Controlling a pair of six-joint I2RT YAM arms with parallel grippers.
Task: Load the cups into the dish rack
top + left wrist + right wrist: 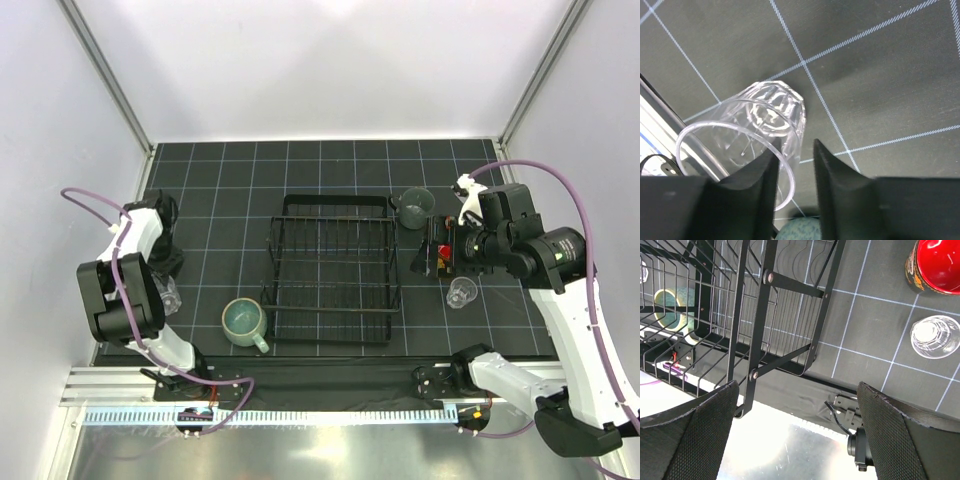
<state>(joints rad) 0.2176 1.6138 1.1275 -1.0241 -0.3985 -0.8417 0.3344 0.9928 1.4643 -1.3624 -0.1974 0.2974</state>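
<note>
The black wire dish rack (335, 300) stands mid-table with no cup in it. A clear glass (747, 130) stands at the left; my left gripper (796, 147) straddles its right wall, one finger inside the rim and one outside, with a gap still showing. In the top view this gripper (166, 270) is just above that glass (168, 294). The speckled pale-green mug (243, 322) sits off the rack's front-left corner. The clear glass mug (412, 207) sits off its back-right corner. My right gripper (795, 430) is wide open and empty, held high above the red-inside cup (937, 265) and the second glass (935, 335).
The rack's front-right corner (810, 352) lies between my right fingers in the right wrist view. The table's near edge with a metal rail (300, 385) runs below the rack. White walls close the back and sides.
</note>
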